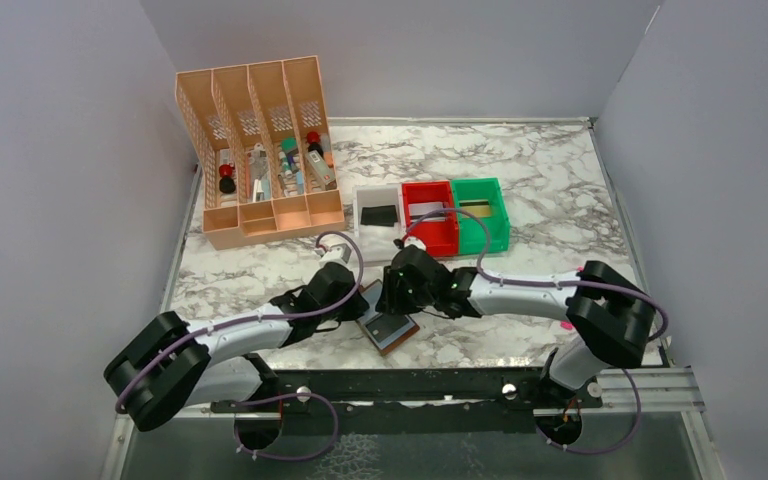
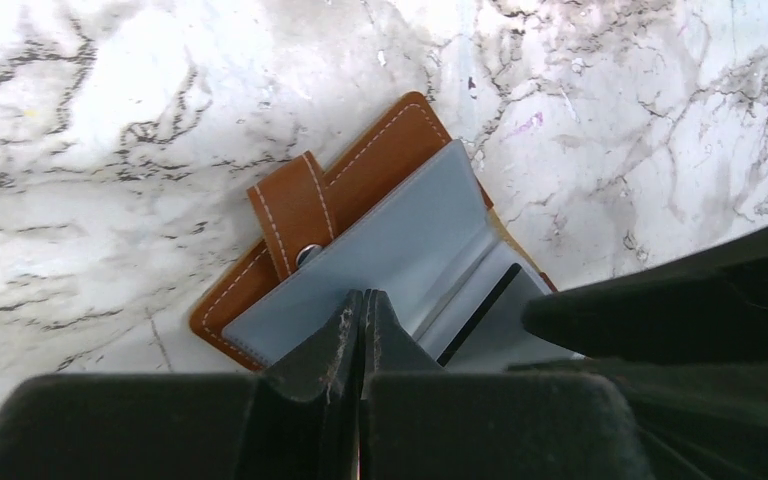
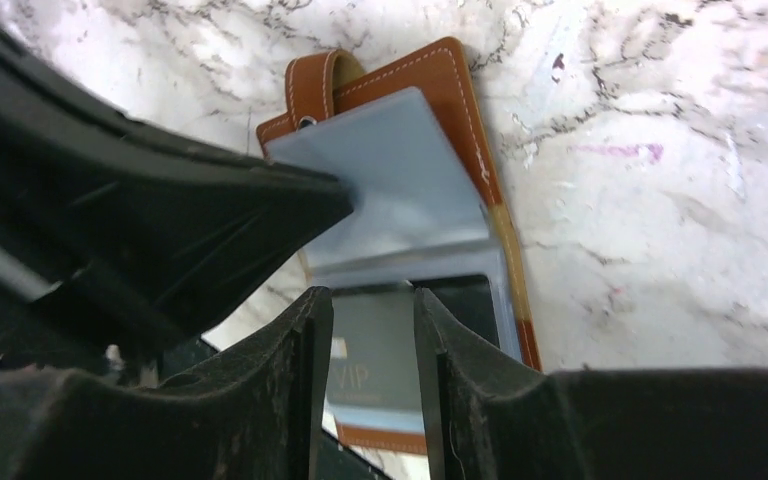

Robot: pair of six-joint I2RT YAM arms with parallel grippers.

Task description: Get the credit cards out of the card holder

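Brown leather-look folding card holder [image 1: 390, 328] is lying open on the white marble worktop [image 1: 560, 180], sleeves up, close to the near edge, just beyond the black mounting rail [image 1: 410, 385]. Its strap tab with snap [image 2: 290, 215] is pointing away from the fold.

Left claw [image 2: 363, 300] is sitting fully closed, with its tips on the edge of the top grey-blue clear sleeve [image 2: 400, 240]. Can't tell if it's pinching the sleeve or just pressing it.

Right claw [image 3: 372, 300] is standing narrowly apart over the lower half, straddling a grey credit card [image 3: 375, 350] marked "VIP" that's still lying in the holder. Can't tell if the fingers are touching it.

Both claws are crowding the holder, tips just beside each other, with little room between them. Open marble is showing to the holder's right and towards the far right corner.

Three small plastic bins are standing in a row behind the holder: white [image 1: 380, 194], red [image 1: 428, 187] and green [image 1: 495, 230]. The right arm's cable is looping over the red one. A peach perforated four-slot organiser [image 1: 260, 130] is occupying the far left corner. Grey walls are boxing in the left, rear and right edges.
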